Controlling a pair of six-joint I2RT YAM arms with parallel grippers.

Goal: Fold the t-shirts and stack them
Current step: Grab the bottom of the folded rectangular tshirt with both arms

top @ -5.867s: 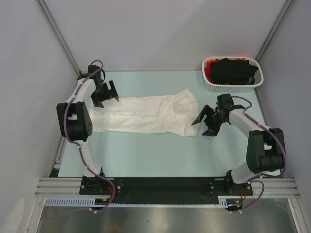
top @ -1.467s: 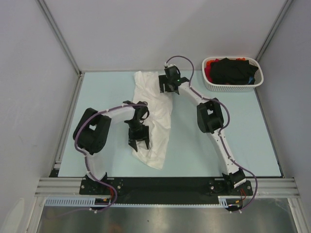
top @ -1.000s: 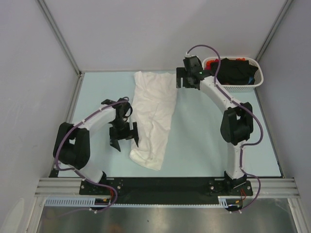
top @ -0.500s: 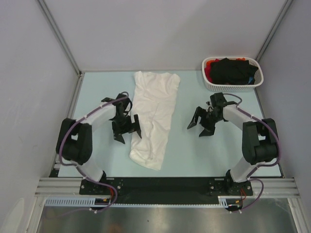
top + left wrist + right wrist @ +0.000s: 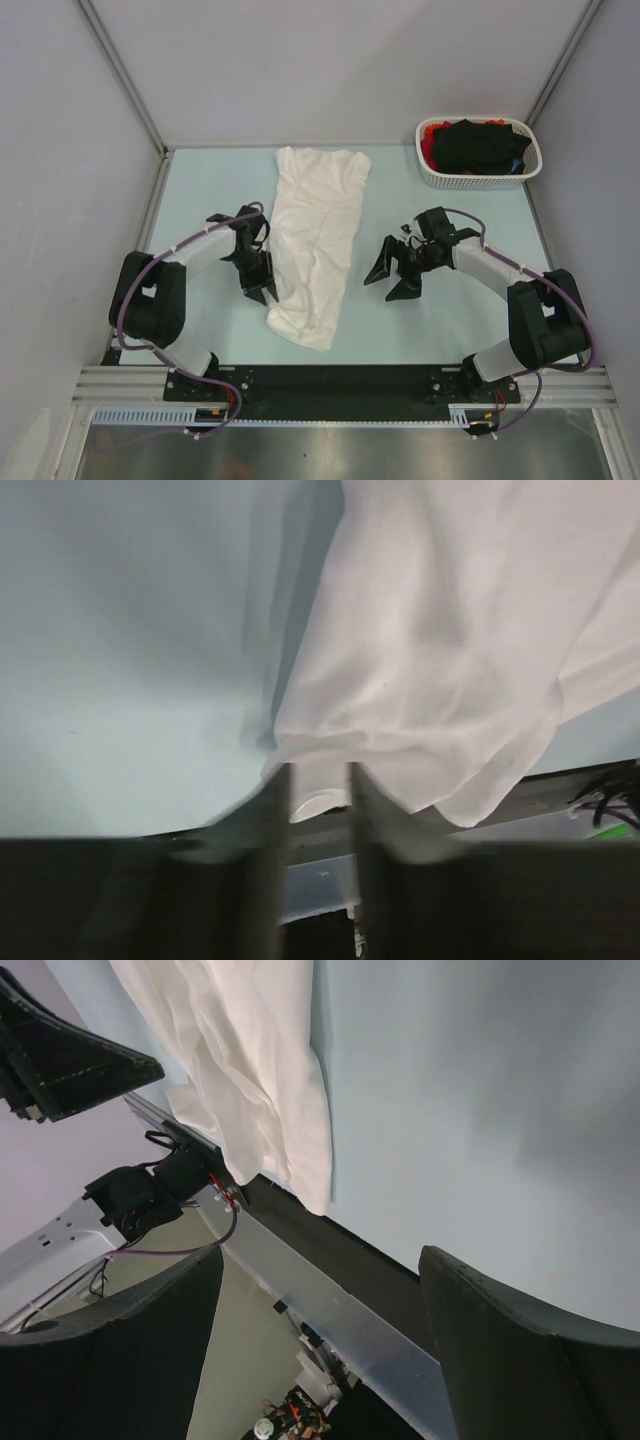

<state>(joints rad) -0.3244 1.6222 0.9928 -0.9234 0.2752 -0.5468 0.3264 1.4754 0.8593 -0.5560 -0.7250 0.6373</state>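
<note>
A white t-shirt lies folded into a long strip down the middle of the pale table, its near end bunched. My left gripper is at the strip's left edge near that end. In the left wrist view its blurred jaws have narrowed round a fold of the shirt's edge. My right gripper stands open and empty above the table, right of the shirt and apart from it. Between its wide jaws only the table rail shows, with the shirt further off. A black t-shirt and a red one lie in the basket.
The white perforated basket stands at the back right corner. Grey walls close in the table on the left, back and right. A black rail runs along the near edge between the arm bases.
Over the last second both arms came in to the shirt's sides. The left jaws, wide open half a second ago, have closed down on the shirt's left edge. The right gripper slid left, still open.
</note>
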